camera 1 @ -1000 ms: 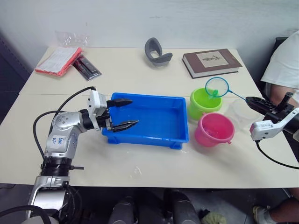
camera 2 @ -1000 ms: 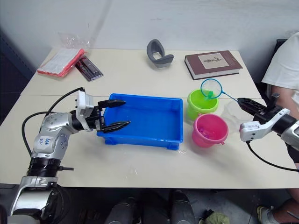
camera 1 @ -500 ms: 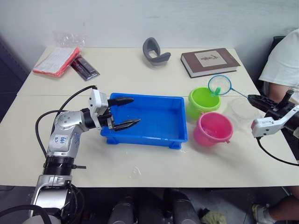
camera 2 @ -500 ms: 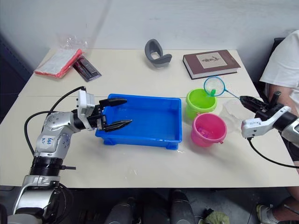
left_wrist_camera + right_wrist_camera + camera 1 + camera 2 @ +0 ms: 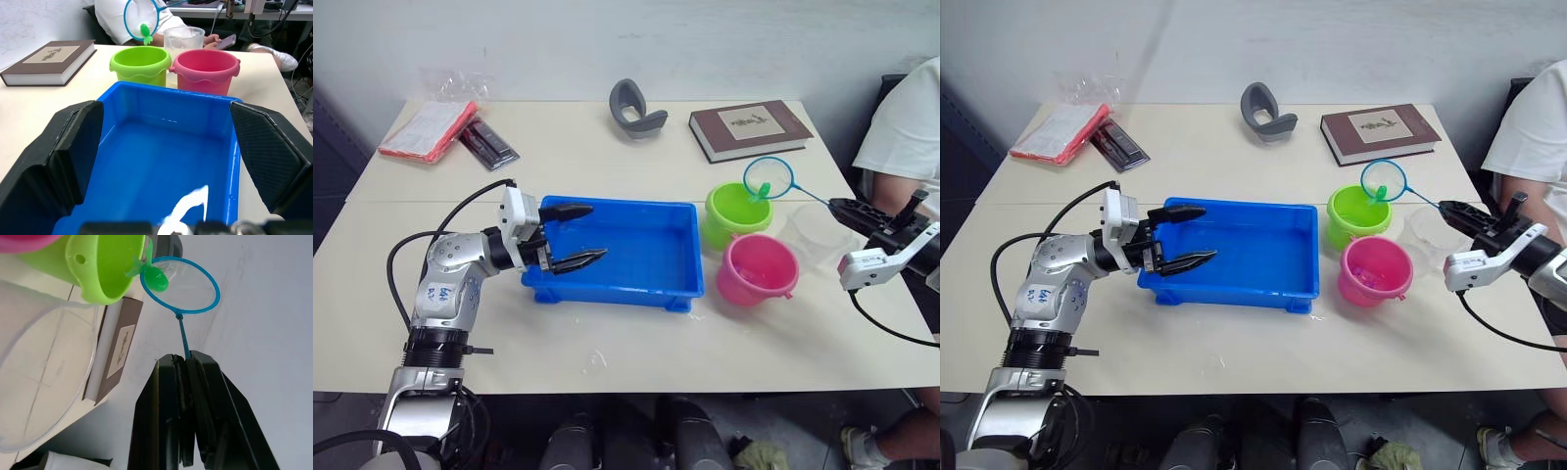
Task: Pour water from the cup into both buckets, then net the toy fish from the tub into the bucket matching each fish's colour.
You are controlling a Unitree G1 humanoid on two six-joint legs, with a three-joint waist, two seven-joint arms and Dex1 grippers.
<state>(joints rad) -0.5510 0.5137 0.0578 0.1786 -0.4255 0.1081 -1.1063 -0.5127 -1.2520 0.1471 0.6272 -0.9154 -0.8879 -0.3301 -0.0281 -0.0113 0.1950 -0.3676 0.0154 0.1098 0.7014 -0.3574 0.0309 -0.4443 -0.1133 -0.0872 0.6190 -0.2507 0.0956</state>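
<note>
A green fish [image 5: 155,280] is being tipped from the net [image 5: 769,177], gripped by the right gripper [image 5: 847,209], over the green bucket [image 5: 739,212], having edged nearer; the left gripper [image 5: 584,235] is being held apart.

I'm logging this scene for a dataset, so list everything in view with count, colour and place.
tub: one, bright blue, table centre.
buckets: two, lime green and pink, side by side, right of the tub.
net: one, blue rim, over the green bucket.
toy fish: one, green, in the net.
cup: one, clear, right of the buckets.
book: one, brown, back right of the table.
grey curved object: one, back centre.
red packet and dark packet: back left.
person: white shirt, right edge.
left gripper: black fingers open, over the tub's left end.
right gripper: shut on the net's handle.
</note>
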